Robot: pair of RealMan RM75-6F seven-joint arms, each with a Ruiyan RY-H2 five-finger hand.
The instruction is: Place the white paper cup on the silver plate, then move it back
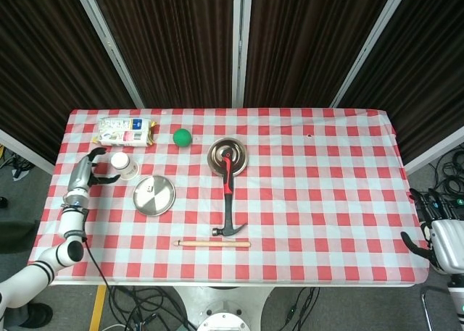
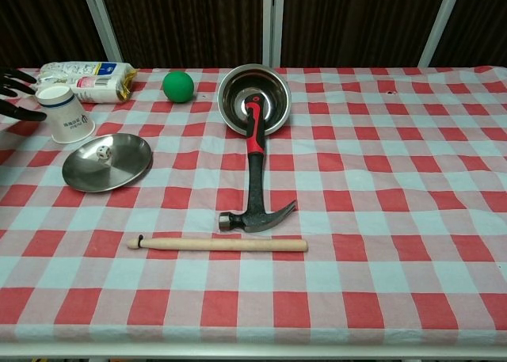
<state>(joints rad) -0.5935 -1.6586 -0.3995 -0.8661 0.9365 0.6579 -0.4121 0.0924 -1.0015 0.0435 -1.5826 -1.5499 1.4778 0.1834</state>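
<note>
The white paper cup [image 2: 66, 115] stands upside down on the checked surface [image 2: 380, 180], just behind the round silver metal plate [image 2: 107, 162].

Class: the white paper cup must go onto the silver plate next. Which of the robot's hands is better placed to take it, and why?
The left hand: it hovers open right beside the white paper cup, close to the silver plate. The right hand hangs beyond the table's far right edge.
</note>
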